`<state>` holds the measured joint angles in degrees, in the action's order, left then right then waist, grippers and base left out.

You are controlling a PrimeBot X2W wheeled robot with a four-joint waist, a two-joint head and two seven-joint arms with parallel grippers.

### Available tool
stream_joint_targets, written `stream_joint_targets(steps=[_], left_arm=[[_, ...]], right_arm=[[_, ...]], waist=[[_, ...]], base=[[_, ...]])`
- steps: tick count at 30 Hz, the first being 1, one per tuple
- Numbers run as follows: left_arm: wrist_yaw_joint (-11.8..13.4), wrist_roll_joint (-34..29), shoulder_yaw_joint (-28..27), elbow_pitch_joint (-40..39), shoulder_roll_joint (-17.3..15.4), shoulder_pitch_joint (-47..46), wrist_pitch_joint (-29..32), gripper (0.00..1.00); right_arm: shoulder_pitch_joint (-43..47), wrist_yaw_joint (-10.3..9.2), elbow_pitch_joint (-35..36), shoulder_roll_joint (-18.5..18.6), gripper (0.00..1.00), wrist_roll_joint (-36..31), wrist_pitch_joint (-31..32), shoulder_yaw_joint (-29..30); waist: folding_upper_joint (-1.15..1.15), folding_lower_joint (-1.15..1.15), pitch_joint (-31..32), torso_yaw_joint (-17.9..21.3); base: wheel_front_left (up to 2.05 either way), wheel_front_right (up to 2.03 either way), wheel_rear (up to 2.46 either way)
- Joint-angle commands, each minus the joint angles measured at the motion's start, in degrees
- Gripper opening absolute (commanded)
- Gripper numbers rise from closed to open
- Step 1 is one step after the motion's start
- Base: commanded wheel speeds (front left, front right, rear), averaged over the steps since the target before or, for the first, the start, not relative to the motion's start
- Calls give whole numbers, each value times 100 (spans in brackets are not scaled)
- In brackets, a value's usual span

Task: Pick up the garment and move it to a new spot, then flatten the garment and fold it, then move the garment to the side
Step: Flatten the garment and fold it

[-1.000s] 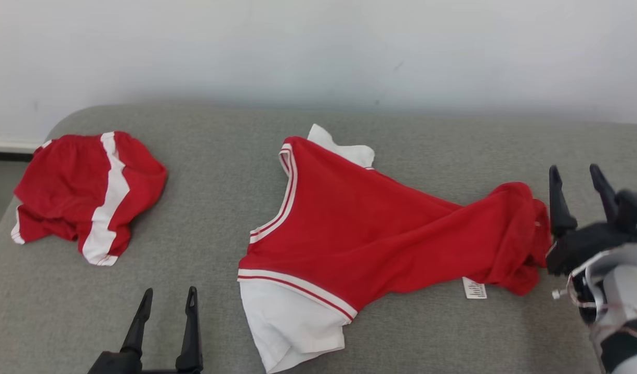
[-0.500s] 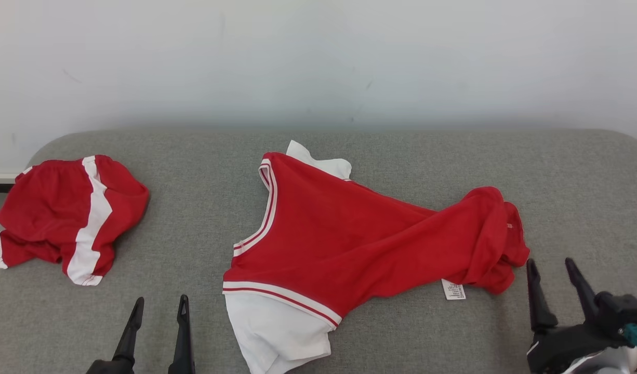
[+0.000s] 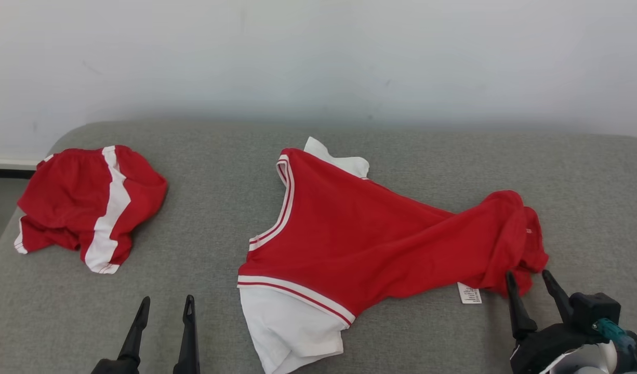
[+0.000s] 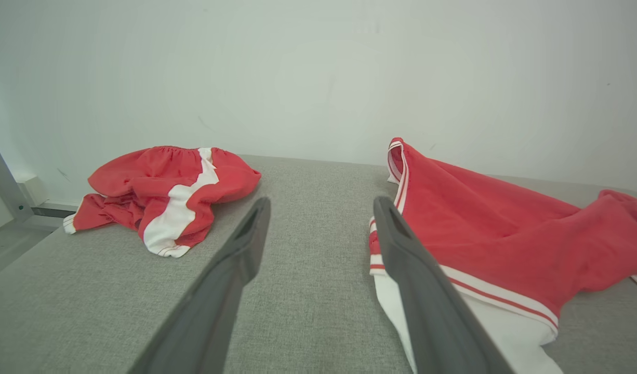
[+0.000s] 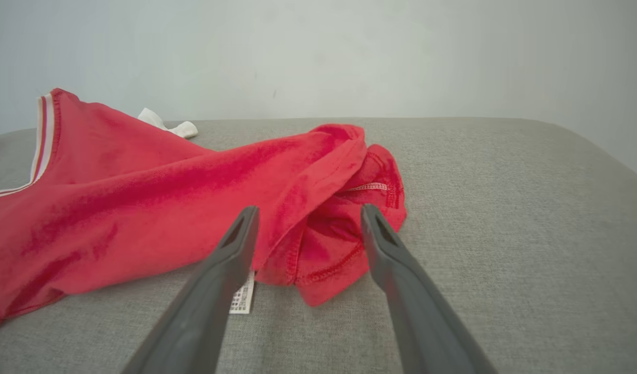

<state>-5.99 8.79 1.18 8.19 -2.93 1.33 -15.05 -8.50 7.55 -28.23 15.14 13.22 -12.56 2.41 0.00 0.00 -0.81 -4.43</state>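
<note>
Across the cushion, garment stretches (neckline leftward).

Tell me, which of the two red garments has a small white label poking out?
The spread-out red top with white sleeves, in the middle; its label lies by its bunched end. The crumpled red shorts at the left show none.

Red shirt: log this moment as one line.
red shirt: crumpled on grey surface | left claw: open, empty | right claw: open, at bunched hem | red shorts: apart, left
</note>
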Motion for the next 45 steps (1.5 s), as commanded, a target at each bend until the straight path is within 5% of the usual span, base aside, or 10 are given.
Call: stream_joint_targets(steps=[1,10,11,13,14,19,38,40,41,45], left_arm=[[1,-5,16,6,7,-22,-19,100],[-2,-34,25,4,7,-105,-19,100],[-4,-36,29,2,8,-119,-19,100],[-7,-37,19,-3,8,-143,-19,100],[-7,-37,7,-6,7,-140,-19,100],[32,5,-42,11,9,-6,-19,100],[106,114,0,48,7,82,-19,100],[105,107,-23,50,7,105,-19,100],[103,102,-28,54,8,115,-19,100],[91,83,-39,73,7,121,-19,100]], right_arm=[[-119,-13,-188,-30,100,16,6,-35],[-604,-13,-1263,8,93,97,-94,-104],[-654,-13,-1390,22,70,102,-109,-104],[-760,-13,-1563,19,2,132,-163,-123],[-795,-13,-1615,10,0,144,-178,-141],[-790,-13,-1464,-10,0,210,-262,-260],[1422,-13,1865,413,0,1270,445,-686],[1637,-13,2026,355,35,1323,549,-541],[1728,-13,2070,357,99,1263,610,-482],[1905,-13,2135,275,100,1043,686,-284]], waist=[[0,0,-57,-110],[0,0,-206,-376],[0,0,-225,-404],[0,0,-248,-435],[0,0,-253,-437],[0,0,-183,-309],[0,0,-36,291],[0,0,-30,301],[0,0,-24,302],[0,0,-6,291]], base=[[0,0,0],[0,0,0],[0,0,0],[0,0,0],[0,0,0],[0,0,0],[0,0,0],[0,0,0],[0,0,0],[0,0,0]])
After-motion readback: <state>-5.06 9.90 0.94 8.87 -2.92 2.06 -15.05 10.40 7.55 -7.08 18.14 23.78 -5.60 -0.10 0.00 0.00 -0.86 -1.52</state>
